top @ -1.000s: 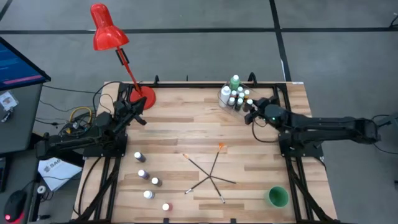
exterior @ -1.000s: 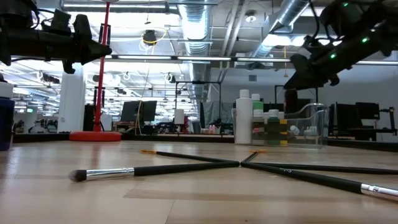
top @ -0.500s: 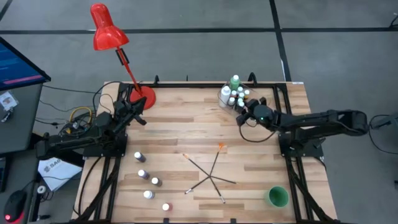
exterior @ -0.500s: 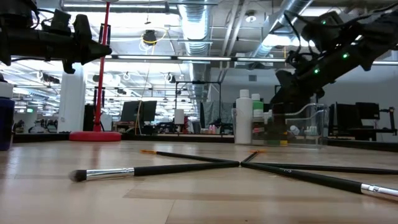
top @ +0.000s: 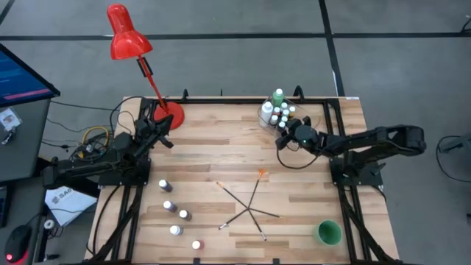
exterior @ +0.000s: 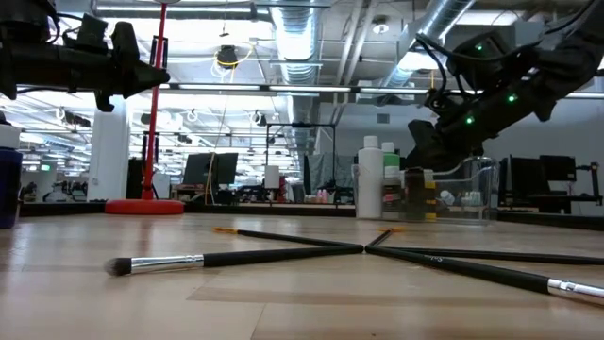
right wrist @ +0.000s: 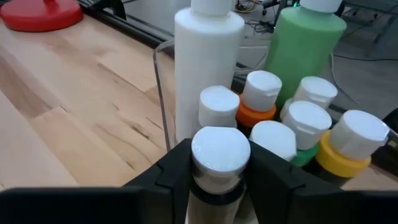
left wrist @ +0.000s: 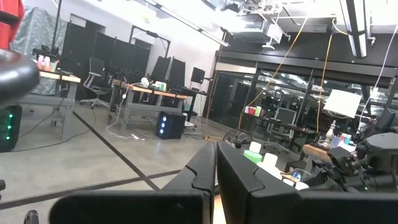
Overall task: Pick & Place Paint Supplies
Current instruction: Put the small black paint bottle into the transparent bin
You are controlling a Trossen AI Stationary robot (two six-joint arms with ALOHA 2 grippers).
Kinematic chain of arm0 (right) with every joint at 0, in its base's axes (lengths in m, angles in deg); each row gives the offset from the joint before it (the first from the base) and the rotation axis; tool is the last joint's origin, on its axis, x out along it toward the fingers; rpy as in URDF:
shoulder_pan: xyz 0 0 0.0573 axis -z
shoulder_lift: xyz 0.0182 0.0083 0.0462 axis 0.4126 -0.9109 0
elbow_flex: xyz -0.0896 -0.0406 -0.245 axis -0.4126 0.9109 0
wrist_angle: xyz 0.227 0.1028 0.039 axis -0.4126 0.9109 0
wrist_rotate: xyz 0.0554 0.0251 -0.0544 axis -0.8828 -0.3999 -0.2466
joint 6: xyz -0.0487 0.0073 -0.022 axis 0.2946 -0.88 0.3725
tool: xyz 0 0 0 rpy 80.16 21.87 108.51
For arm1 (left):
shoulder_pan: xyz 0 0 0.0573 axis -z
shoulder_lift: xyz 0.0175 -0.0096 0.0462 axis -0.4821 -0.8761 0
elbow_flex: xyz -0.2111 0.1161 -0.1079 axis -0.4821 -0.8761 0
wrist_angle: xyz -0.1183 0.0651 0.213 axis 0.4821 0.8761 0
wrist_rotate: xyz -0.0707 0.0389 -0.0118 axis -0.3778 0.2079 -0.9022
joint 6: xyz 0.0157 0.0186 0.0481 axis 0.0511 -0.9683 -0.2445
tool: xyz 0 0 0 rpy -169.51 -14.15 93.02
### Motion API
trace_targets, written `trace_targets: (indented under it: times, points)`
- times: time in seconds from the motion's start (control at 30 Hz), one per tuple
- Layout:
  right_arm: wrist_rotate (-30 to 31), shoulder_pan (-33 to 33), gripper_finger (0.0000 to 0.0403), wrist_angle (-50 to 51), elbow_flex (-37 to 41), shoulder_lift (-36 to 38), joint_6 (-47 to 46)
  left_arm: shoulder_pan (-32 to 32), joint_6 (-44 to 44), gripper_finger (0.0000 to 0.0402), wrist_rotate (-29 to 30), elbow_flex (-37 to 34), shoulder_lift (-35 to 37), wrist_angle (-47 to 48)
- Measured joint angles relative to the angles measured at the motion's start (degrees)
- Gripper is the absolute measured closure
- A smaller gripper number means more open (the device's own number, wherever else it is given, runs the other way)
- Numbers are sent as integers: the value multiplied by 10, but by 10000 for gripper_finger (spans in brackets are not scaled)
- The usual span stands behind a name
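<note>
Its two dark fingers still open around a tiny white-capped paint bottle (right wrist: 220, 163), the right gripper (top: 283, 136) hangs at the near edge of the clear plastic tub (top: 269, 118) at the table's far right. Just beyond that bottle, inside the tub, stand more small white-capped paint bottles (right wrist: 308, 124) with orange, green and yellow bodies, packed close together, and behind them the taller white bottle (right wrist: 208, 59) and the taller green bottle (right wrist: 303, 43).

Out on the pale wooden table (top: 221, 147), several thin dark paintbrushes (top: 250, 206) lie crossed over one another near the middle front. A loose row of five more tiny capped bottles (top: 174, 213) stands toward the front left, well apart from the tub. A round green cup (top: 328, 232) sits at the front right corner.

The left gripper (top: 166, 140) waits at the far left of the table, raised above it, its fingers (left wrist: 202, 171) pressed together on nothing, next to the round base of a red desk lamp (top: 171, 115).
</note>
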Motion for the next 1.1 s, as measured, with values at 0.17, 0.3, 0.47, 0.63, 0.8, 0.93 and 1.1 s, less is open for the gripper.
trace_targets:
  times: [0.17,0.3,0.47,0.63,0.8,0.93,1.1]
  points:
    - [0,10,259,-5,0,-7,-5,0,0,394,0,0,0,0]
    - [0,11,257,-13,0,-7,-6,0,0,394,0,0,0,0]
    - [0,10,256,-22,0,-7,-6,0,0,394,0,0,0,0]
    - [0,10,248,-22,0,-1,1,0,0,394,0,0,0,0]
    - [1,4,214,-15,-4,36,43,0,0,394,0,0,0,0]
    - [1,-13,180,-12,-24,88,77,0,0,394,0,0,0,0]
    - [-43,-75,162,5,-80,119,89,0,0,394,0,0,0,0]
